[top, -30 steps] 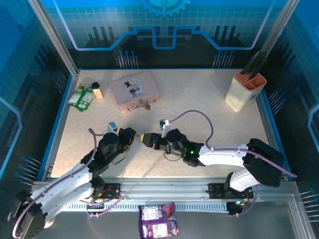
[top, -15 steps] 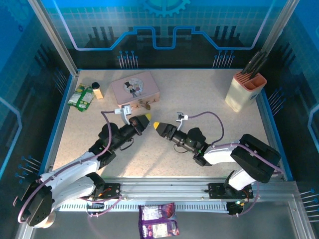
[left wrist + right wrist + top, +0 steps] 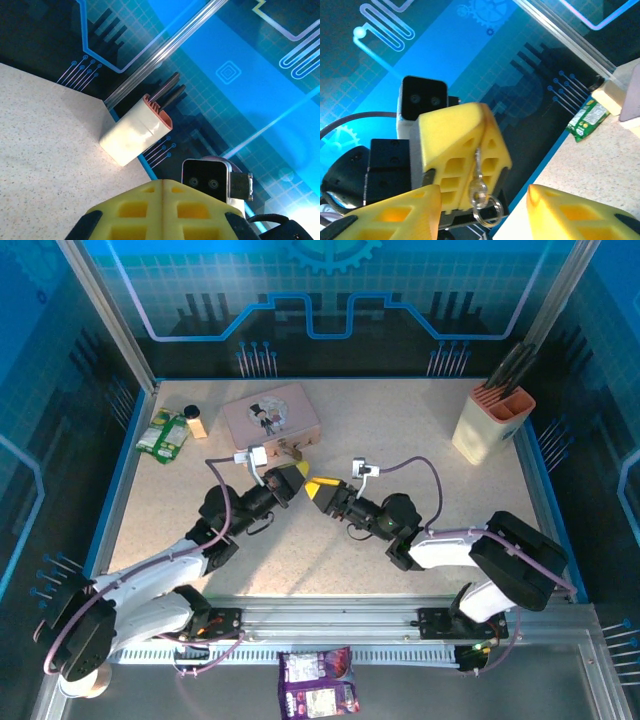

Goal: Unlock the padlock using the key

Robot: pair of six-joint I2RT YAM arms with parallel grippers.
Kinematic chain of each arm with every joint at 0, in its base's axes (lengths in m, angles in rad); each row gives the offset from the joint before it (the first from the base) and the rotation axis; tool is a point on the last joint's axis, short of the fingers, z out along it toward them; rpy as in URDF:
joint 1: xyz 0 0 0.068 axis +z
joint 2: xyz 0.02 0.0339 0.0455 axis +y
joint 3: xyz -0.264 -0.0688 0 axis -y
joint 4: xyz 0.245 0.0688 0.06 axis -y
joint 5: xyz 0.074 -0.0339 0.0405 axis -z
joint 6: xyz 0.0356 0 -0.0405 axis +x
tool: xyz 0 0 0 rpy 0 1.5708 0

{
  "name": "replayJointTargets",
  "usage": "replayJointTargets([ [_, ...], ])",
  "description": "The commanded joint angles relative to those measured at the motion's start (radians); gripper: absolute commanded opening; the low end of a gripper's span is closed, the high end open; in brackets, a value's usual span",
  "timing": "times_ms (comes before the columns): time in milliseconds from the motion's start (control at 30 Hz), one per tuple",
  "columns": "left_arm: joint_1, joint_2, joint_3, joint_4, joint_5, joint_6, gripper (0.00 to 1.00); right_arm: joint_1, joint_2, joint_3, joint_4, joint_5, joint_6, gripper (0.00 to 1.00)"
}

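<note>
My left gripper [image 3: 292, 480] is shut on the key [image 3: 479, 182]. In the right wrist view the thin silver key is pinched between the left gripper's yellow fingers [image 3: 452, 150], with its ring hanging below. My right gripper [image 3: 320, 488] faces it tip to tip, a small gap away. Its jaws stand open on either side of the key, with nothing between them [image 3: 484, 192]. The small brass padlock [image 3: 295, 452] hangs from the clasp on the front of the pink box [image 3: 270, 418], just beyond both grippers. In the left wrist view the left fingertips [image 3: 163, 186] are pressed together.
A beige knife block [image 3: 492, 422] stands at the back right, also seen in the left wrist view [image 3: 135, 135]. Green packets [image 3: 163, 434] and a small bottle [image 3: 195, 422] lie at the back left. A purple packet [image 3: 318, 683] lies below the rail.
Both arms have reached forward toward the pink box. The two grippers have risen and now meet tip to tip, and the right jaws have narrowed somewhat.
</note>
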Motion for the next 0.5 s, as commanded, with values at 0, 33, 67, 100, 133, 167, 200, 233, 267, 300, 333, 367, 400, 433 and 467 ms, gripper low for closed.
replayJointTargets([
  [0,-0.004,0.021,0.013,0.117,0.027,-0.046,0.0,0.014,-0.025,0.03,0.053,-0.026,-0.047,0.46],
  [33,-0.004,0.026,0.016,0.121,0.03,-0.052,0.0,0.015,-0.03,0.03,0.053,-0.028,-0.053,0.44],
  [67,-0.004,0.03,0.015,0.128,0.034,-0.056,0.0,0.015,-0.032,0.031,0.053,-0.028,-0.056,0.42],
  [100,-0.005,0.029,0.014,0.134,0.035,-0.059,0.0,0.015,-0.033,0.031,0.053,-0.028,-0.055,0.41],
  [133,-0.005,0.029,0.012,0.137,0.034,-0.064,0.0,0.015,-0.027,0.031,0.053,-0.027,-0.053,0.39],
  [167,-0.005,0.026,0.011,0.136,0.034,-0.065,0.0,0.014,-0.025,0.031,0.053,-0.028,-0.05,0.38],
  [200,-0.005,0.023,0.011,0.134,0.033,-0.065,0.0,0.014,-0.021,0.033,0.053,-0.027,-0.048,0.36],
  [233,-0.005,0.021,0.011,0.13,0.033,-0.068,0.0,0.014,-0.019,0.034,0.053,-0.025,-0.045,0.34],
  [267,-0.005,0.021,0.009,0.13,0.034,-0.07,0.0,0.015,-0.018,0.036,0.053,-0.026,-0.045,0.32],
  [300,-0.004,0.021,0.009,0.131,0.034,-0.073,0.0,0.014,-0.019,0.037,0.053,-0.028,-0.045,0.3],
  [333,-0.006,0.022,0.006,0.134,0.033,-0.076,0.0,0.014,-0.021,0.04,0.053,-0.031,-0.045,0.28],
  [367,-0.007,0.023,0.002,0.134,0.03,-0.08,0.0,0.014,-0.021,0.044,0.053,-0.035,-0.044,0.26],
  [400,-0.007,0.024,0.001,0.137,0.03,-0.083,0.0,0.015,-0.024,0.046,0.053,-0.035,-0.043,0.25],
  [433,-0.007,0.024,-0.001,0.14,0.029,-0.084,0.0,0.015,-0.026,0.046,0.052,-0.035,-0.042,0.23],
  [467,-0.007,0.026,-0.004,0.143,0.028,-0.085,0.0,0.013,-0.029,0.048,0.053,-0.035,-0.042,0.22],
])
